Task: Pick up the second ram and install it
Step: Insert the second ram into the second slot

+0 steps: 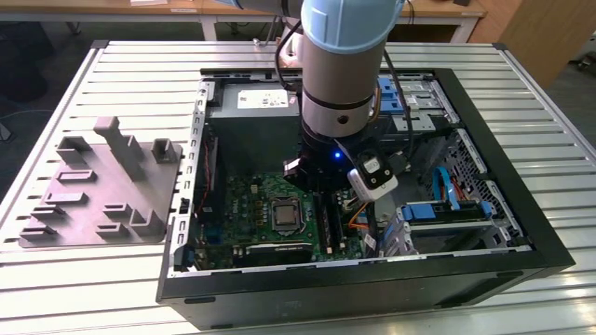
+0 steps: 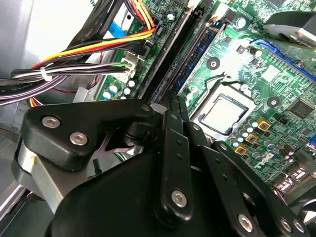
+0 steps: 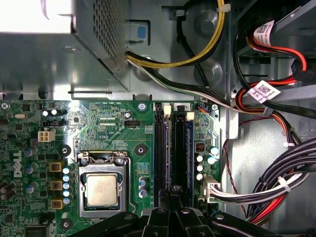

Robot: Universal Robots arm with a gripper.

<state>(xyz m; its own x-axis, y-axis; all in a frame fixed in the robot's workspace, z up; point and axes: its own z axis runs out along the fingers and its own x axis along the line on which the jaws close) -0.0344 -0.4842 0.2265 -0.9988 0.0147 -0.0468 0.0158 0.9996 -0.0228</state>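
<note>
Clearly the tight spot is the row of slots [image 3: 160, 148] on the green board [image 3: 106, 123]. In the first wrist view the hand [image 3: 174, 190] is closed down to a thin gap around a narrow dark bar. I take this bar to be the memory stick [image 3: 178, 153], standing edge-on along one slot. If it sits skewed or off its slot, pressing could jam it, bend it or strain the board.

In the second wrist view the hand [image 2: 173, 98] works just beside a bundle of wires [image 2: 74, 69]; one of them could snag it.

In the exterior view the arm [image 1: 340, 70] reaches into an open computer case [image 1: 373, 286] lying on a ribbed metal desk [image 1: 521, 70]. A grey moulded plate [image 1: 93, 195] lies beside the case, and wooden furniture stands behind.
</note>
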